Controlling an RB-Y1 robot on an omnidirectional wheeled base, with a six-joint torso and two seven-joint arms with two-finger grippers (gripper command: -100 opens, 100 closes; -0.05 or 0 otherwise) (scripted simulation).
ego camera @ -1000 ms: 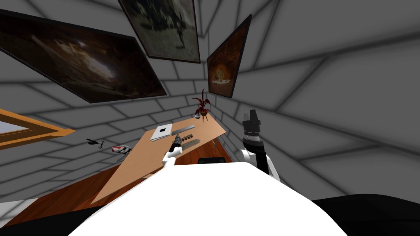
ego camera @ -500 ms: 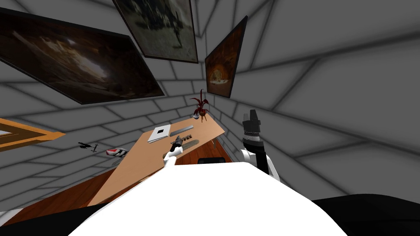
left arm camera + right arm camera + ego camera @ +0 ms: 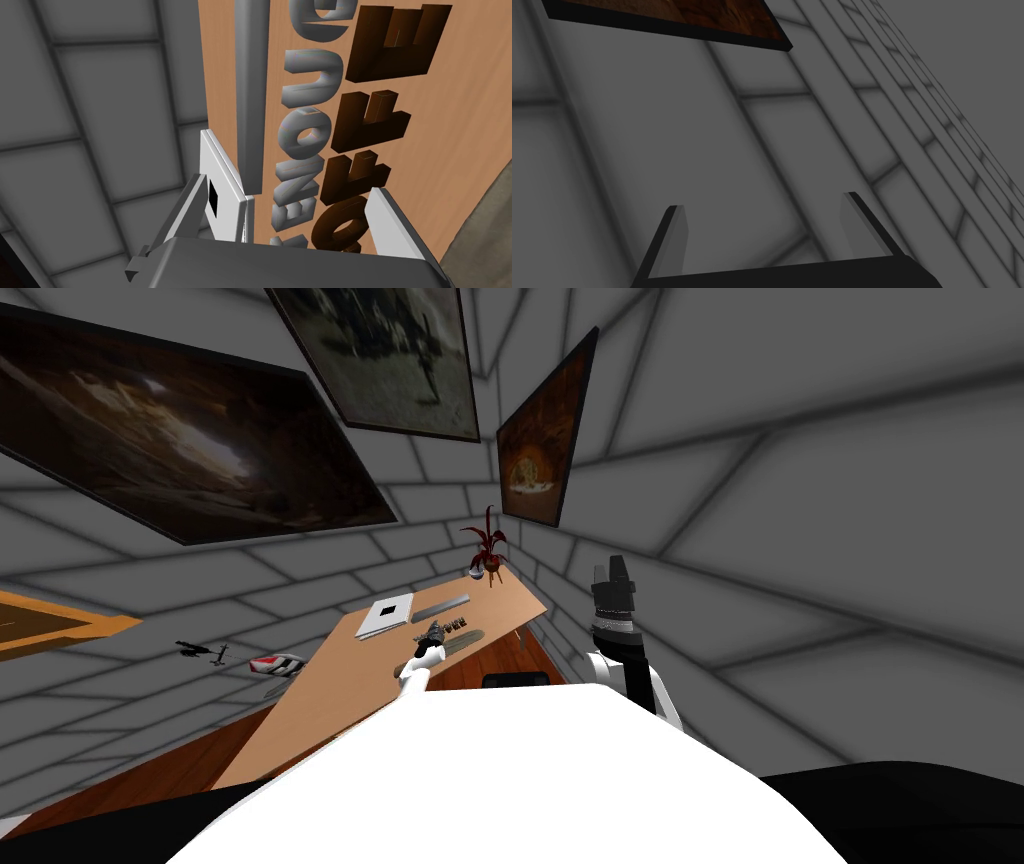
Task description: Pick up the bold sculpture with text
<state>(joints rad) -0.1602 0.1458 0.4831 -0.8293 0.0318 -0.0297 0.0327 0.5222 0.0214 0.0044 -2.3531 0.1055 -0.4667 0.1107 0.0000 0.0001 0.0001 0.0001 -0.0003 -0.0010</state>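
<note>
The text sculpture (image 3: 350, 170) lies flat on the wooden table (image 3: 330, 698): a row of bold brown block letters beside a row of grey ones. In the head view it is a small dark strip (image 3: 455, 622) near the table's middle. My left gripper (image 3: 292, 220) hovers over the near end of both letter rows, open, with the letters between its fingers and nothing gripped. It shows small above the table (image 3: 431, 635) in the head view. My right gripper (image 3: 612, 573) is raised at the right, away from the table, open and empty (image 3: 762, 225).
A white flat slab with a black square (image 3: 222, 185) and a long grey bar (image 3: 250, 95) lie beside the grey letters. A red plant in a pot (image 3: 487, 550) stands at the table's far corner. A red-and-white object (image 3: 277, 664) lies left of the table.
The whole head view has drifted slightly left, so my camera has turned a little. My left gripper has shifted slightly right over the table, my right arm keeps its place in the view and both grippers remain open.
</note>
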